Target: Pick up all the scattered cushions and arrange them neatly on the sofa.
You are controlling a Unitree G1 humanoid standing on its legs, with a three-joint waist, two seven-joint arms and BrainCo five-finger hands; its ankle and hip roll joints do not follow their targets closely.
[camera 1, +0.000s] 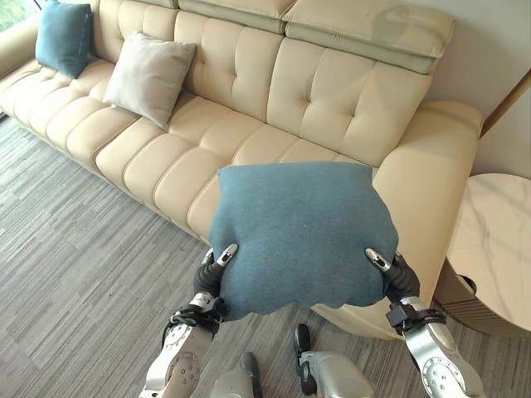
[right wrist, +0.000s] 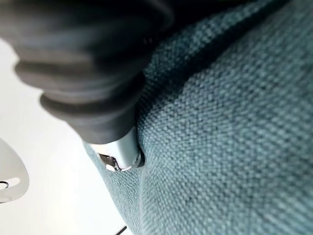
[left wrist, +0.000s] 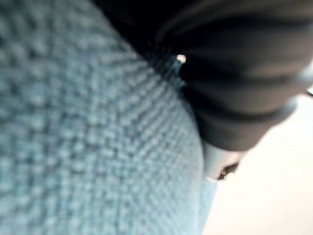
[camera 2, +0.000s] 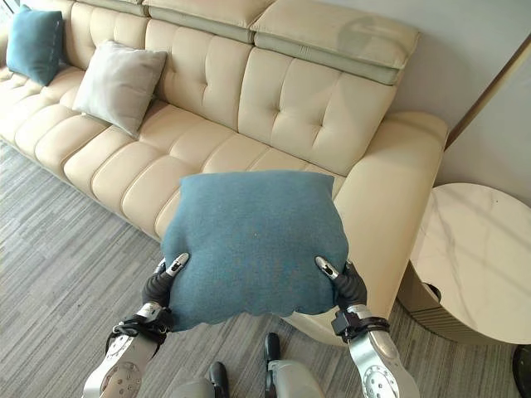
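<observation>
- The cream sofa (camera 1: 249, 91) stretches away beyond both hands, its tufted seat carrying two cushions far off to the left hand's side: a beige cushion (camera 1: 149, 76) leaning on the backrest, and past it a small teal cushion (camera 1: 64, 37) in the far corner
- A round marble side table (camera 2: 477, 257) stands out beyond the right hand, just beside the sofa's armrest
- The big teal cushion (camera 2: 253, 240) is held up between the two hands, off the grey striped floor (camera 1: 75, 274), in front of the sofa's near end; coarse woven cloth, plump, its lower edge sagging and wavy
- The left hand (camera 1: 217, 264) pinches the cushion's one lower corner, thumb curled over its face
- The right hand (camera 1: 390, 272) pinches the opposite corner the same way
</observation>
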